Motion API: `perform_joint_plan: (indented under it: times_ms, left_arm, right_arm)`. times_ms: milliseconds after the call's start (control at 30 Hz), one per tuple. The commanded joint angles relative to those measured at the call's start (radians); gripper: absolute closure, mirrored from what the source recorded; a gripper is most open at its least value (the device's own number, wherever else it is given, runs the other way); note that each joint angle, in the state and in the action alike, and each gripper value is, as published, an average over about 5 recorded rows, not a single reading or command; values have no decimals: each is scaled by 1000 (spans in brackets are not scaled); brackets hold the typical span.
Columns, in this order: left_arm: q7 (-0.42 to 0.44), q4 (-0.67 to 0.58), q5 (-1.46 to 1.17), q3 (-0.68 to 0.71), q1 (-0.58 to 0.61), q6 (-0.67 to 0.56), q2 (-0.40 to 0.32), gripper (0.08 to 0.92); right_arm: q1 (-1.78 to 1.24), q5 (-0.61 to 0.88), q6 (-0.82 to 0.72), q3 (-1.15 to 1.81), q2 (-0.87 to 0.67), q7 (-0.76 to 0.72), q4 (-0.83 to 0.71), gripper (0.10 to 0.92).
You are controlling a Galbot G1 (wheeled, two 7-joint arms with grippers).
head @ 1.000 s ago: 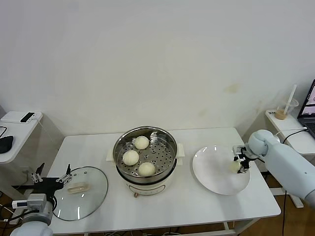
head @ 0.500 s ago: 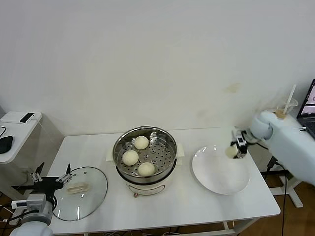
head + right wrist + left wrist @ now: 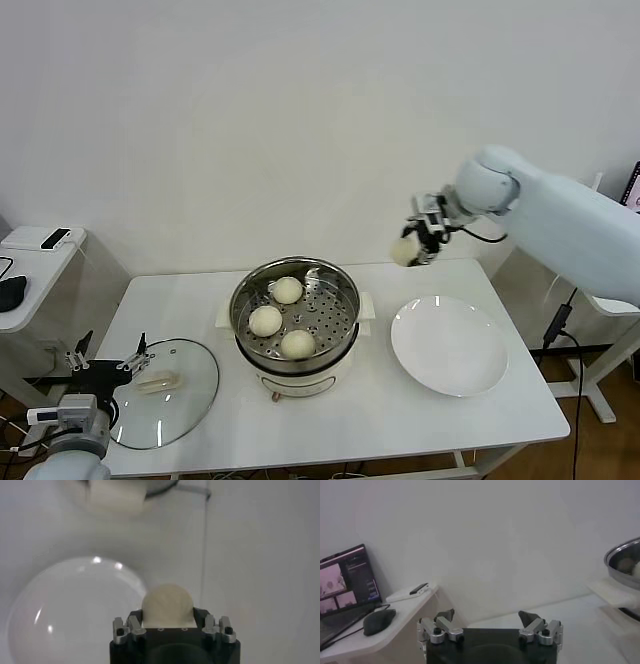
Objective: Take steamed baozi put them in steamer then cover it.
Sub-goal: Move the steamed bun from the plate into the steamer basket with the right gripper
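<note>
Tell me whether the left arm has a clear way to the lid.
Probably yes. The left gripper is open at the table's left edge, right beside the lid, whose handle lies bare. The right gripper holds a bun far off.

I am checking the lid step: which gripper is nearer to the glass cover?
Left. The left gripper hovers open at the cover's edge; the right gripper holds a baozi far across, beyond the steamer.
</note>
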Motion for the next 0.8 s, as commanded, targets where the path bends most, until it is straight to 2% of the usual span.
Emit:
perform_joint_plan:
  times_ms: [33, 300, 800]
  left_arm:
    - [0, -2, 3, 0, 0, -1, -3, 177]
    - [0, -8, -4, -12, -4, -2, -9, 177]
    - [0, -6, -5, -13, -11, -2, -15, 177]
  right_arm:
    - [154, 325, -169, -151, 251, 117, 46, 381]
    - [54, 381, -258, -198, 366, 196, -12, 381]
    - [-87, 272, -328, -220, 364, 219, -56, 381]
